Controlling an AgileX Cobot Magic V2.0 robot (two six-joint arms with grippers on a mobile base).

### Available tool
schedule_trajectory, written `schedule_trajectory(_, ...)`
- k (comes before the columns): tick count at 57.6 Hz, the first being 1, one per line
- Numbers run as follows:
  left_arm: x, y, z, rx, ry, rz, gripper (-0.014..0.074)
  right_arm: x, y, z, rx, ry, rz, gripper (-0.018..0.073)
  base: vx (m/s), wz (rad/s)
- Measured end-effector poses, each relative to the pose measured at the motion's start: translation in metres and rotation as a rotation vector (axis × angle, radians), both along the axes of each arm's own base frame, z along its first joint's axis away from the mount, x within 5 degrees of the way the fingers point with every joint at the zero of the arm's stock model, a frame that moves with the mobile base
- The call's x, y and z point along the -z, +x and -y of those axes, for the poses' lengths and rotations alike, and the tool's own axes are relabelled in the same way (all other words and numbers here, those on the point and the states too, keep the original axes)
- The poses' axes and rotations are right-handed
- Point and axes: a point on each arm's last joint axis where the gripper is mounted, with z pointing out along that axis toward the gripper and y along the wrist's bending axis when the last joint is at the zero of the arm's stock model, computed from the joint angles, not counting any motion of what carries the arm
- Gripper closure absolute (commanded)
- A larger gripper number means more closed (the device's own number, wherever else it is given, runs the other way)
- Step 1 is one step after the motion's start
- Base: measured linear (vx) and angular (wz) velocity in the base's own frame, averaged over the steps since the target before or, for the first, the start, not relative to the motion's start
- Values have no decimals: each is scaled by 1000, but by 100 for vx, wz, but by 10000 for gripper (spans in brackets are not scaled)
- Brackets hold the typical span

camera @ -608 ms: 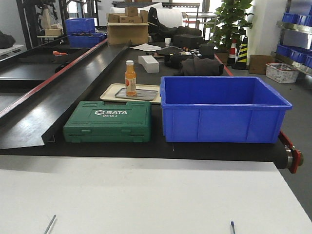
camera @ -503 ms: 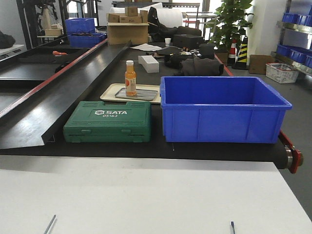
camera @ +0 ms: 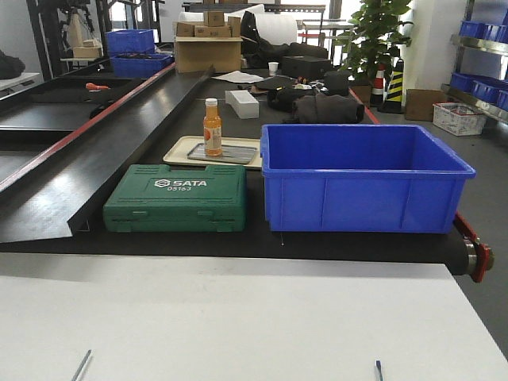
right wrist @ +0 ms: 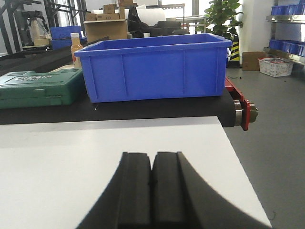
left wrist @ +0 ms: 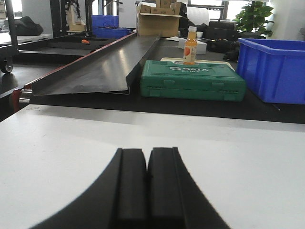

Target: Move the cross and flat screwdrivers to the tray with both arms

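Of the screwdrivers only two thin shaft ends show, at the bottom edge of the front view: a grey one [camera: 81, 365] on the left and a darker one [camera: 379, 369] on the right, both lying on the white table [camera: 238, 317]. Their handles are out of frame. No tray is in view on the table. My left gripper [left wrist: 147, 151] hangs low over the white table, shut with nothing between its fingers. My right gripper [right wrist: 153, 155] is the same, shut and empty, near the table's right edge. Neither wrist view shows a screwdriver.
Beyond the table runs a black conveyor [camera: 159, 238] carrying a green SATA tool case [camera: 176, 198], a deep blue bin [camera: 361, 178], and a small beige tray [camera: 181, 152] holding an orange bottle [camera: 212, 127]. A sloped black chute [camera: 103, 159] lies at left.
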Motion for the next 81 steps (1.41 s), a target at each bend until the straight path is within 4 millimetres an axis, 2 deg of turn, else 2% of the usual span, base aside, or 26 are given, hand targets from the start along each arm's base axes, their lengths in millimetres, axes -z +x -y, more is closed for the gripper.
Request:
schedule_trajectory(29,0,0,0,0,0,1,603,0,0,0,0,0,5,568,0,0)
schedule_trajectory(40,-8,0,-1,-11,-8,91,603,-10,0,-1,-9,5,105,568,0,0)
schedule_trajectory(48,-19,-2,-3,-25,-37,215,603,-16,-1,-1,-9,7,121,568,0,0)
schedule_trajectory(54,-33,-4,-3,-27,-38,273,603,-35,-5,0,-5,2,146,568,0,0)
schedule_trajectory(65,-76,-14,-2,-30,6,399,590,-73,-12,1,11,-27,148,559,0,0)
schedule_trajectory(74,-102,-4,-3,-33,12,382,558,-86,2,2,17,-48,52,531,0,0)
schedule_trajectory(81,-104,12,-4,-33,11,305,490,-80,19,2,20,-80,-58,481,0,0)
